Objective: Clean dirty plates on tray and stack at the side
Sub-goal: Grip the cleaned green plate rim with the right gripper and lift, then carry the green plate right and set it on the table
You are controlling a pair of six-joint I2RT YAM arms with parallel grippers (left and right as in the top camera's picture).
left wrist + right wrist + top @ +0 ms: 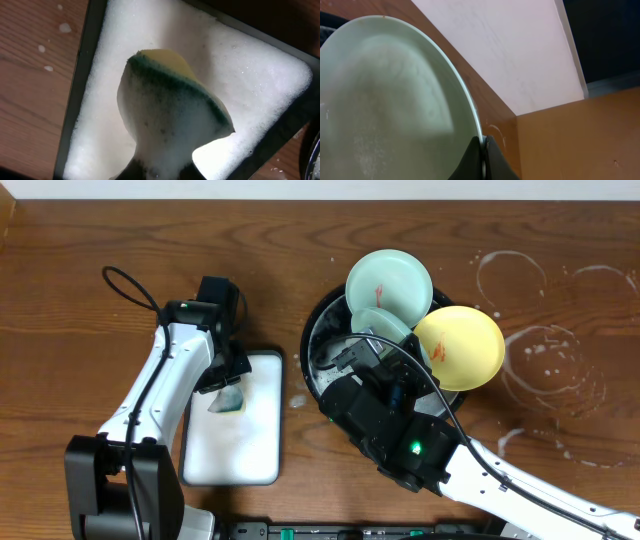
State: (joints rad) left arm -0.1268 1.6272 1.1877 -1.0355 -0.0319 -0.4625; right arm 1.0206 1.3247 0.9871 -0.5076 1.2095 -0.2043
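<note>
My right gripper (pixel 484 151) is shut on the rim of a pale mint-green plate (pixel 385 105) and holds it tilted over the round black tray (pixel 318 330). From overhead this plate (pixel 388 327) lies between a second mint plate (pixel 390 280), which has a red smear, and the yellow plate (pixel 462 348). Both of those rest on the tray's far and right rim. My left gripper (pixel 165 170) is shut on a foamy yellow-and-green sponge (pixel 172 110) above a soapy dish. The side (pixel 550 350), with white ring stains, is to the right of the tray.
A rectangular black-rimmed dish full of white suds (pixel 250 445) sits left of the tray, under the sponge (pixel 228 400). A black cable loops off the left arm (pixel 125 285). A wall panel (pixel 510 45) rises behind the table.
</note>
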